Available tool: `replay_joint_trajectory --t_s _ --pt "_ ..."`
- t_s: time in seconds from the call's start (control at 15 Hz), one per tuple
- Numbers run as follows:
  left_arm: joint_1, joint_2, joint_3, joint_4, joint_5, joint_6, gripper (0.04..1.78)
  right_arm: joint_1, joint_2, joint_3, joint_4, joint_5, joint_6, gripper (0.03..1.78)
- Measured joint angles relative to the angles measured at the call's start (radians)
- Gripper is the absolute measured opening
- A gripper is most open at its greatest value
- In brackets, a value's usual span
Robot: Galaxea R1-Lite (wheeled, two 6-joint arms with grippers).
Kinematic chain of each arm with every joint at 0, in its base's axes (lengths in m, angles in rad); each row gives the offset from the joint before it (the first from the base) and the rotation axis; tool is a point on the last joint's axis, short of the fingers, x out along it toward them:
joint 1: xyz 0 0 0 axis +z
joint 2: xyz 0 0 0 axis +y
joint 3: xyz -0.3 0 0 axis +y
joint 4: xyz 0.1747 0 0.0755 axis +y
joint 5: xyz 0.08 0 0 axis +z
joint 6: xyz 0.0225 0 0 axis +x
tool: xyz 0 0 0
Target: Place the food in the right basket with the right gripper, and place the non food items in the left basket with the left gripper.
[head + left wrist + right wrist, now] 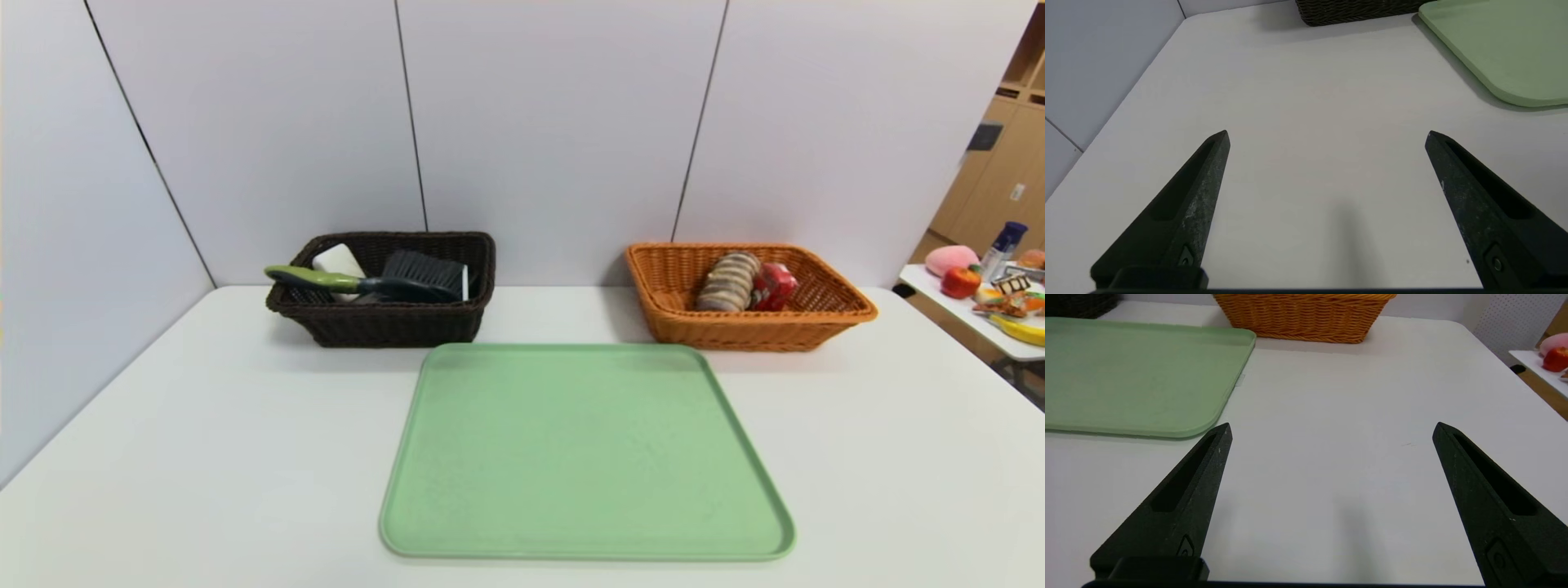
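Head view shows the green tray with nothing on it, in the middle of the white surface. The dark basket on the left holds a brush and a white block. The orange basket on the right holds a stack of round baked pieces and a red packet. So the sorting looks finished, in my judgement.

The left tool hangs over bare surface near the tray's left side, its jaws spread wide and holding nothing. The right tool hangs over bare surface near the tray's right side, also spread wide and holding nothing.

The risk now is small. The brush handle sticks out over the dark basket's rim, so an arm passing close could catch it and pull the brush out. The tray edges are near both tools, and a low sideways move could push the tray against the baskets.
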Motion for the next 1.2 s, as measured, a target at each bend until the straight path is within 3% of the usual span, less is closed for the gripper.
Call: replay_joint_trajectory --t_s 0.2,1.2 --pt "0.000 0.000 0.000 -0.002 0.033 -0.082 1.69 0.000 0.001 0.000 -0.003 -0.009 0.026 1.69" --pt "0.003 0.000 0.000 -0.009 0.034 -0.088 1.69 -0.001 0.002 0.005 -0.013 -0.009 0.027 1.69"
